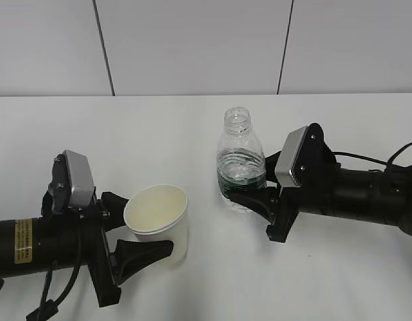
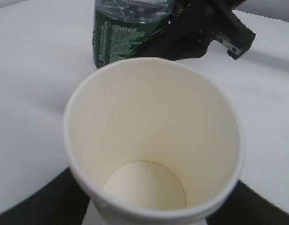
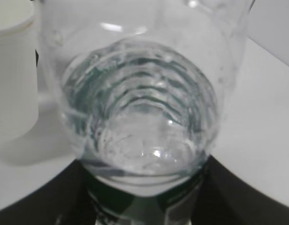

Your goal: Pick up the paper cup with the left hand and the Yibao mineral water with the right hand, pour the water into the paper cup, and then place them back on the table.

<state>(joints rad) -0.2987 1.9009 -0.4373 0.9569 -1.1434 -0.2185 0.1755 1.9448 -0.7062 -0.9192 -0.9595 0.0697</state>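
The cream-white paper cup [image 1: 157,219] sits between the fingers of my left gripper [image 1: 151,231], which is shut on it. The cup leans a little towards the camera. In the left wrist view the cup [image 2: 154,136] is empty, with black fingers [image 2: 34,206] at both lower corners. The Yibao mineral water [image 1: 241,164], capless and about half full, stands upright to the cup's right. My right gripper [image 1: 251,186] is shut on its green label band. In the right wrist view the bottle [image 3: 140,117] fills the frame, with the cup [image 3: 13,70] at the left edge.
The white table [image 1: 192,127] stretches back to a pale panelled wall. The two arms lie low over the table, one from each side. The right gripper [image 2: 203,33] shows beside the bottle [image 2: 118,37] in the left wrist view.
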